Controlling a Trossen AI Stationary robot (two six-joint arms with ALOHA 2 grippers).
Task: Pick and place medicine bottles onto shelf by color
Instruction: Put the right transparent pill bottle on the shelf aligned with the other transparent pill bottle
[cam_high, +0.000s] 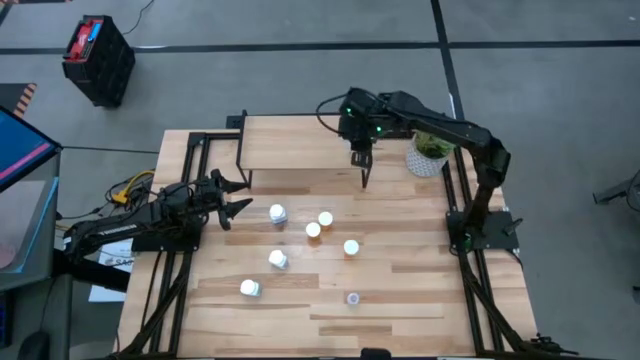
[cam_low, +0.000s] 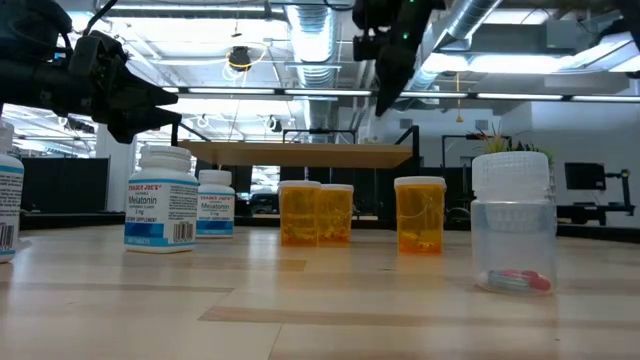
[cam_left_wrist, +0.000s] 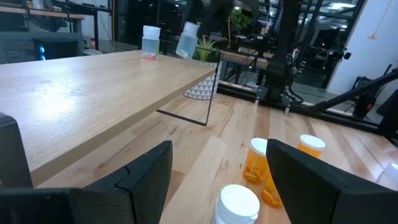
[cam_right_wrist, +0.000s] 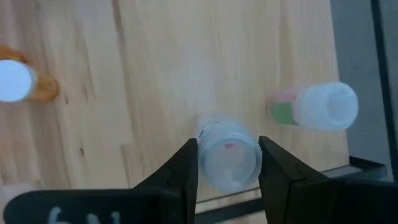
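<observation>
Shelf (cam_high: 300, 143): light wooden top at the table's (cam_high: 420, 290) far edge.
Right gripper (cam_high: 362, 160): above the shelf's right end.
Left gripper (cam_high: 232, 196): near the shelf's left front corner, fingers spread.
Bottles: seven white caps scattered in front of the shelf.
Plant pot (cam_high: 428, 155): right of the shelf.

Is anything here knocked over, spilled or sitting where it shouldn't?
Nothing stands out. The bottles on the table stand upright, one clear bottle stands on the shelf, and the right gripper, jaws shut on another clear bottle, hangs over the shelf. The left gripper waits open at the table's left.
</observation>
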